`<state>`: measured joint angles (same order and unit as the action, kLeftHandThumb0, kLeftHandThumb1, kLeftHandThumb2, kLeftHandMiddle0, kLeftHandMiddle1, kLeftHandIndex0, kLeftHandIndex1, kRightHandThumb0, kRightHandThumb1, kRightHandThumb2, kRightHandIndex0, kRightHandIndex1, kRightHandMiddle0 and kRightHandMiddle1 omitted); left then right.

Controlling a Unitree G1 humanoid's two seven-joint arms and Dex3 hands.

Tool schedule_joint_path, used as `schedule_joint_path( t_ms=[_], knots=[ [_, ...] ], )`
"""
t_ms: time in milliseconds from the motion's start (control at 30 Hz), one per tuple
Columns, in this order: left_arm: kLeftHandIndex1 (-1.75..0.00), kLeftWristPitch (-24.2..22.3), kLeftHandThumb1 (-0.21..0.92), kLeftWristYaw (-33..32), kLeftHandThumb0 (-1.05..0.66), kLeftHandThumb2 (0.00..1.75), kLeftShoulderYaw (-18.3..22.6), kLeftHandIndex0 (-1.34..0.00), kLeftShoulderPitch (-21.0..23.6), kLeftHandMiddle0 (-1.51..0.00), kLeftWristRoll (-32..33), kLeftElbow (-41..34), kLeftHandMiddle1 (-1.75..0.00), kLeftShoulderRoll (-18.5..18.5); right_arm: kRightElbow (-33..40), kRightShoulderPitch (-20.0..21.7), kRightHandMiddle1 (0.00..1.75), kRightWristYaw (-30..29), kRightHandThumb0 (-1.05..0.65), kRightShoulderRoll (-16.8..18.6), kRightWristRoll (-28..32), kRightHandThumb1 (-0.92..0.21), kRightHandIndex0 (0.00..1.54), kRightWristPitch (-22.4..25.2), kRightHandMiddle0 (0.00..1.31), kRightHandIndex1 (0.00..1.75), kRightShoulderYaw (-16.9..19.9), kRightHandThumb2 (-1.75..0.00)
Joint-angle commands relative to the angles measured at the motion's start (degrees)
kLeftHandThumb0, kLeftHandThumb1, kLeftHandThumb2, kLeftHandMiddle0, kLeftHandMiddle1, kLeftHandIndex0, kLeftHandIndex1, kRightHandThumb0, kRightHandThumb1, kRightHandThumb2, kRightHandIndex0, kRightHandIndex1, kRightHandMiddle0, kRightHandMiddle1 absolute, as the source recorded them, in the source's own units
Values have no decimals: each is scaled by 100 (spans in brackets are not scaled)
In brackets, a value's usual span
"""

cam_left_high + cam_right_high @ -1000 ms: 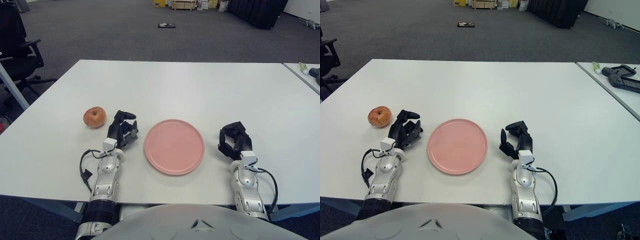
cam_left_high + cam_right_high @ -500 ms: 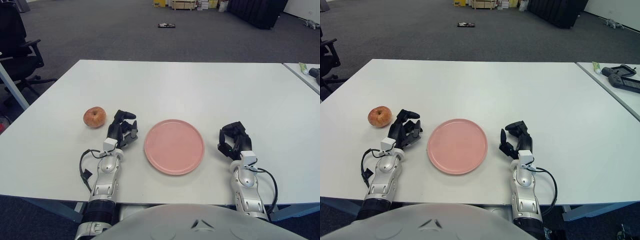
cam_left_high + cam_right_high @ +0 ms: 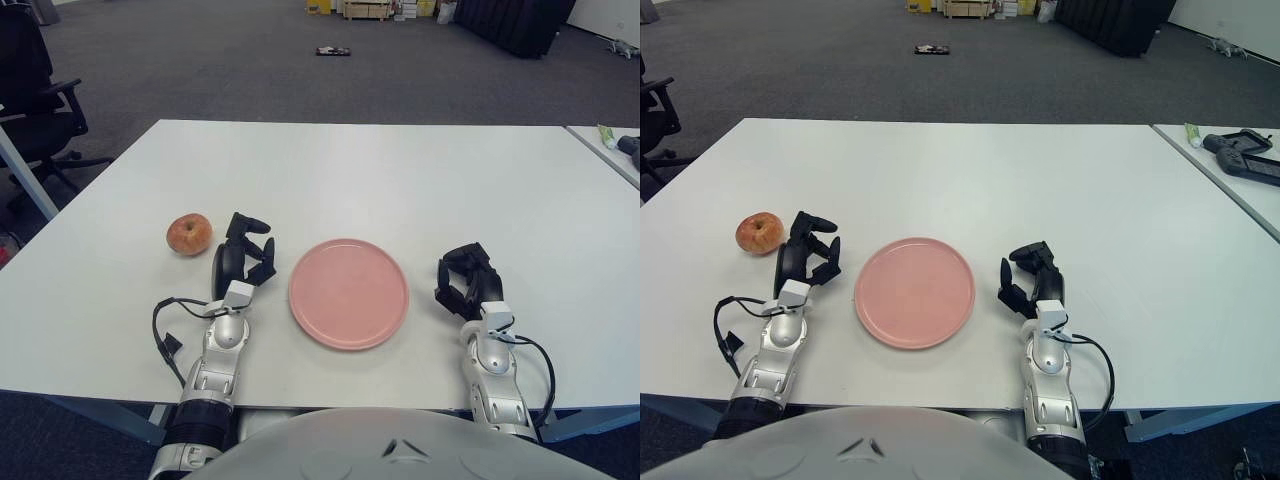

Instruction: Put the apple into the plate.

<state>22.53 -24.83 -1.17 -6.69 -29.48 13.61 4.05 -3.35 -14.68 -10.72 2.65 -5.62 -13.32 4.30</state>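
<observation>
The apple sat on the white table, just left of the left hand, whose fingers were curled nearly closed and empty. A clumsy reach could roll it away. The pink plate lay unobstructed; the right hand rested curled and empty beyond it.

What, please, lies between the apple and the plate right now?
The left hand, palm raised off the table, stands between the apple and the plate, touching neither. Both eye views show it.
</observation>
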Motion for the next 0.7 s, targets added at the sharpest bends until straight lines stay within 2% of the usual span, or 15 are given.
schedule_joint_path(
  t_ms=[0,200,267,300,367,433,467,500,533,667],
  knots=[
    [-175,86,75,-831,-37,77,-168,-30,189,-82,-846,227,-175,362,-69,75,175,7,-39,-44,4,-66,59,-83,36,145,14,-89],
    [-175,99,78,-2032,-37,73,-476,-28,374,-73,-1751,536,-175,692,-100,83,175,14,-39,-36,11,-66,59,-127,35,143,12,-88],
    [-175,95,80,-2404,-36,70,-576,-27,443,-57,-1960,643,-172,784,-103,86,175,5,-39,-26,15,-66,60,-138,36,143,15,-89],
    [-175,101,81,-2632,-36,69,-637,-26,499,-49,-2100,694,-167,843,-107,87,175,2,-39,-23,18,-65,60,-154,36,143,16,-89],
    [-175,77,86,-2919,-36,62,-758,-22,563,-35,-2334,684,-146,964,-116,90,175,11,-39,-24,21,-65,61,-183,36,143,12,-90],
    [-175,-5,90,-2990,-35,58,-823,-19,581,-22,-2434,584,-126,1048,-123,93,175,19,-39,-23,30,-65,61,-198,36,143,12,-90],
    [-163,-57,90,-2981,-40,66,-841,-15,582,-18,-2456,515,-119,1080,-126,95,175,22,-39,-21,35,-65,60,-203,36,143,12,-90],
    [-144,-156,91,-2958,-47,78,-854,-10,580,-11,-2486,499,-109,1107,-129,99,175,27,-39,-23,40,-65,60,-201,36,143,14,-90],
    [-121,-226,91,-2947,-57,82,-869,-6,580,-7,-2502,498,-85,1126,-132,102,175,30,-39,-26,42,-65,60,-199,36,142,16,-90],
    [-81,-524,92,-2871,-79,81,-864,-2,560,-2,-2503,459,-39,1183,-134,112,175,31,-39,-27,40,-66,59,-156,36,142,20,-89]
  ],
)
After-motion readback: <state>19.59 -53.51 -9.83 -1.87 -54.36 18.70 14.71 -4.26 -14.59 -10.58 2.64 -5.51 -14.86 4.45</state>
